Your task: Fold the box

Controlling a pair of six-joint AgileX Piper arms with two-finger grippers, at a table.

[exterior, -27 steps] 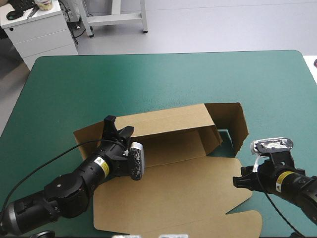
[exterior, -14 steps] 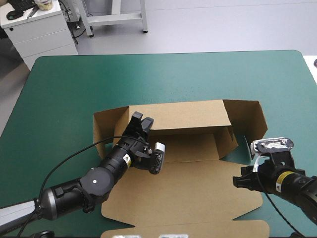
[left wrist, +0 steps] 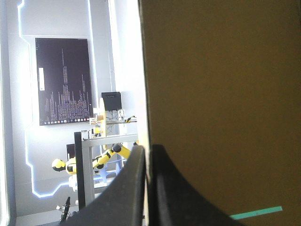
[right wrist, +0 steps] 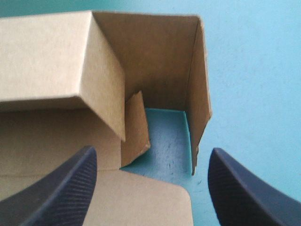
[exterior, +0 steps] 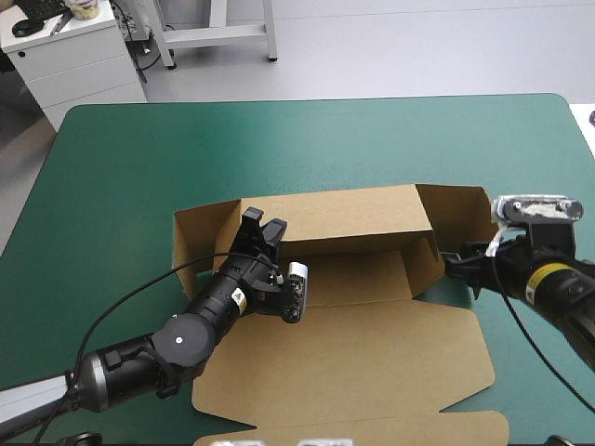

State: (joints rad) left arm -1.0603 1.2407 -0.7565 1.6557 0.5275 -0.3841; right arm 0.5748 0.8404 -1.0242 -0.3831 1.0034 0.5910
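Your left gripper [exterior: 263, 229] pinches the raised back wall [exterior: 335, 206] of the cut brown cardboard box [exterior: 353, 358] lying between both grippers; hold that wall upright and bring your wide-open right gripper [right wrist: 151, 153] onto the end flap [exterior: 460, 209] just ahead, folding it inward squarely.

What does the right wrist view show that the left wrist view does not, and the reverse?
Only the right wrist view: the right gripper, open, facing the box, its raised end wall, a small inner flap and a patch of cover between them. Only the left wrist view: the left gripper shut on the edge of an upright wall. Both: brown board of the box.
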